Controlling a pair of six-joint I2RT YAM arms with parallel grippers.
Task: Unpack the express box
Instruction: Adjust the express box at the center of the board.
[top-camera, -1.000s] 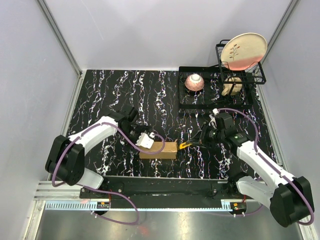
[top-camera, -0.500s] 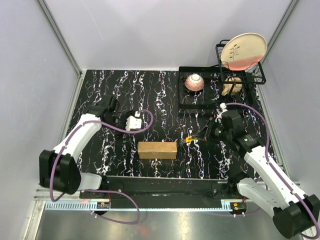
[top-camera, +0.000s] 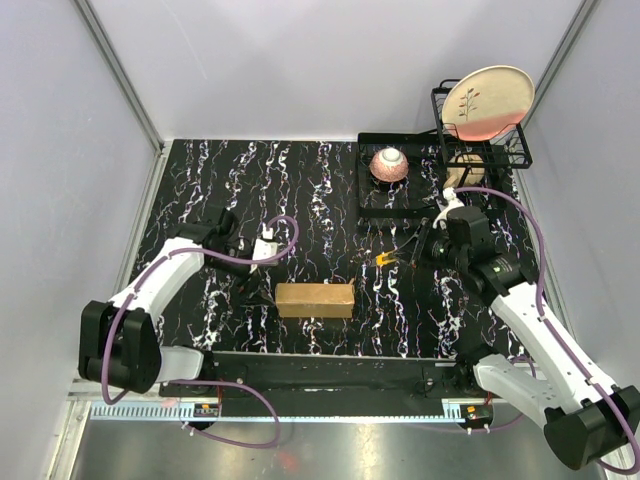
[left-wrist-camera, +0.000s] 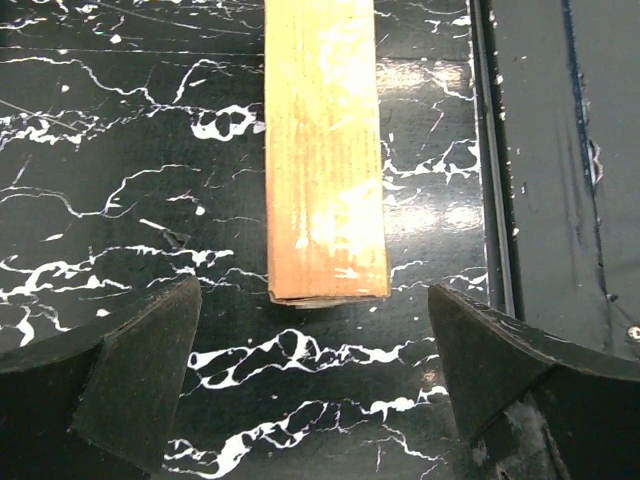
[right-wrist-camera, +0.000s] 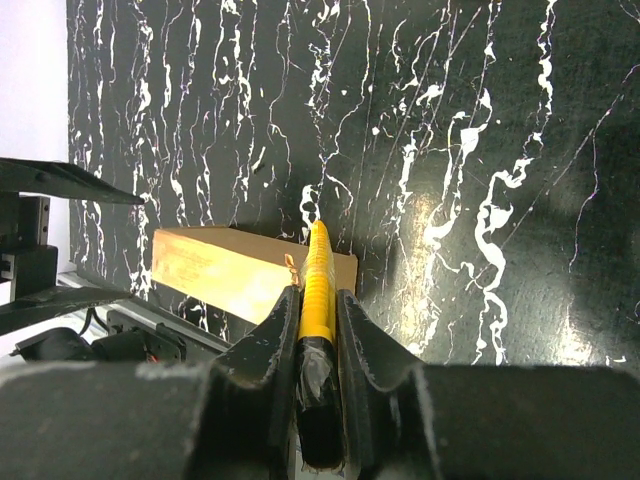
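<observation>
Table (top-camera: 250, 170), express box (top-camera: 315, 299), knife (right-wrist-camera: 318, 262) in right claw (right-wrist-camera: 318, 298)

The express box (top-camera: 315, 299), low in the middle of the top view, was plain tan-brown cardboard, with pale whitish scuffs in the left wrist view. The tabletop (top-camera: 300, 190) was black with white marble-like veins. The utility knife (right-wrist-camera: 318, 275) was bright yellow with a black rear end. At upper right, a plate (top-camera: 488, 102) was cream shading to pink, with a thin sprig motif. A bowl (top-camera: 389, 164) was mottled pink and the rack (top-camera: 436, 115) was black wire. The left arm (top-camera: 162, 278) and right arm (top-camera: 530, 320) were white with black joints, their cables (top-camera: 290, 231) purple.
</observation>
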